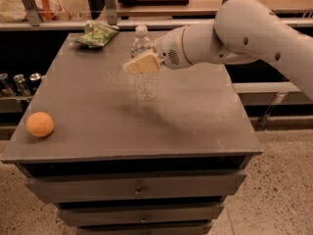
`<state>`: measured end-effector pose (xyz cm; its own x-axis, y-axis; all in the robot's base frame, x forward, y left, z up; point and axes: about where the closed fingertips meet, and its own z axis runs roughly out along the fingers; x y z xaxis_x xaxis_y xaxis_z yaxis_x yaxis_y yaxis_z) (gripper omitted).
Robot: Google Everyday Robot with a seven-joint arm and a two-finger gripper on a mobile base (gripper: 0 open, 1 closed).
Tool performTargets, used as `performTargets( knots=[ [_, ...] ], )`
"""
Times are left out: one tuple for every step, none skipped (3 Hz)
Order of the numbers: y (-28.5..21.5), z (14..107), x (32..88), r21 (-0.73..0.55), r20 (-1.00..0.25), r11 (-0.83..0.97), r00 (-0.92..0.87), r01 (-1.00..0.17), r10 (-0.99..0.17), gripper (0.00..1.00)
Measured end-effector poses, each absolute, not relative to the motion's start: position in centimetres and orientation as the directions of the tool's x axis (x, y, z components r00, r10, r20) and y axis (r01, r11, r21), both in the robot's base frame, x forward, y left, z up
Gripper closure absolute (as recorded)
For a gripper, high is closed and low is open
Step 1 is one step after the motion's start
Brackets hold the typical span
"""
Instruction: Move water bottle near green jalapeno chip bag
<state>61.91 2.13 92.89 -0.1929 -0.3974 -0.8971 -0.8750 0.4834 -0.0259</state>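
Observation:
The water bottle point(145, 87) stands upright on the grey table point(195, 116), a little behind its middle. It is clear and ribbed with a white cap. My gripper point(140, 64) is at the bottle's mid height, reaching in from the right, and its tan part covers the bottle's label area. The green jalapeno chip bag point(96, 34) lies flat at the table's back left corner, about a bottle's height away from the bottle.
An orange fruit point(39, 124) sits near the table's front left edge. Several metal cans point(19, 82) stand on a lower shelf to the left. Shelving runs behind the table. Drawers are below the tabletop.

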Motion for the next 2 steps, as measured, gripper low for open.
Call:
performTargets(
  knots=[
    [2.4, 92.1, 62.2, -0.009, -0.896, 0.479, -0.206, -0.878, -0.394, 0.62],
    [2.4, 93.3, 62.7, -0.015, -0.907, 0.473, -0.187, -0.881, -0.378, 0.87]
  ],
)
